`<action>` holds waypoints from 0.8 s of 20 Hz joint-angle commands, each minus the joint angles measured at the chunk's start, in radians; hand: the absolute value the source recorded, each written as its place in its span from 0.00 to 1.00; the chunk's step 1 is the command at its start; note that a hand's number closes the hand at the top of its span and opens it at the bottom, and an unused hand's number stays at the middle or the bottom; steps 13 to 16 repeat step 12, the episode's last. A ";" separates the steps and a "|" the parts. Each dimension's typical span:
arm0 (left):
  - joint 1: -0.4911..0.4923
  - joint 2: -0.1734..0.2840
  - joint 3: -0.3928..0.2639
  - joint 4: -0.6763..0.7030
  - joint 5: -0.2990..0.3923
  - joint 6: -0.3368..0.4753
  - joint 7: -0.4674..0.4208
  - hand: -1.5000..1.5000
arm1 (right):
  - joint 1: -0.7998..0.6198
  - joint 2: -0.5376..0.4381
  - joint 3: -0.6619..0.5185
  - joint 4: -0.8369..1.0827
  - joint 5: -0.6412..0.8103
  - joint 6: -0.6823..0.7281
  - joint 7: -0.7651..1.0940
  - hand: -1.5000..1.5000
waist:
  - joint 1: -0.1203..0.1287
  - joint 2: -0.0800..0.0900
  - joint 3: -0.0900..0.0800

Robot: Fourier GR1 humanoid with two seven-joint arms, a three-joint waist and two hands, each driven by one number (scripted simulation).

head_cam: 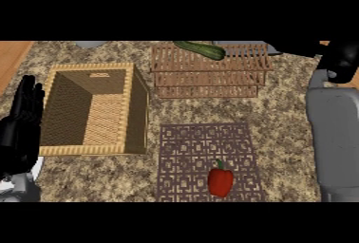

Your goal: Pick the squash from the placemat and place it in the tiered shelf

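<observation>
Squash point(201, 49) lying on tiered shelf point(210, 71) at surface's far edge, placement apparently done. Right hand point(341, 60) just beside shelf, fingers impossible to read. Left hand point(21, 126) resting at left edge, fingers straight. Next: withdraw.

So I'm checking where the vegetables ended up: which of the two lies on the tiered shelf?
The green squash, lying at the wooden tiered shelf's top edge. The red pepper lies on the placemat.
</observation>
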 commanded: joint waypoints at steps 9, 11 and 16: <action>0.002 -0.040 -0.036 0.043 0.008 -0.024 0.051 0.50 | 0.409 -0.138 -0.128 -0.517 -0.282 0.270 0.019 0.00 | 0.008 0.017 -0.013; 0.009 -0.047 -0.011 0.126 0.030 -0.042 -0.029 0.50 | 0.418 -0.152 -0.136 -0.565 -0.303 0.303 0.061 0.00 | 0.008 0.019 -0.015; -0.042 -0.040 -0.019 0.136 0.021 -0.038 0.012 0.50 | 0.486 -0.106 -0.115 -0.612 -0.294 0.281 0.033 0.00 | 0.003 0.020 -0.014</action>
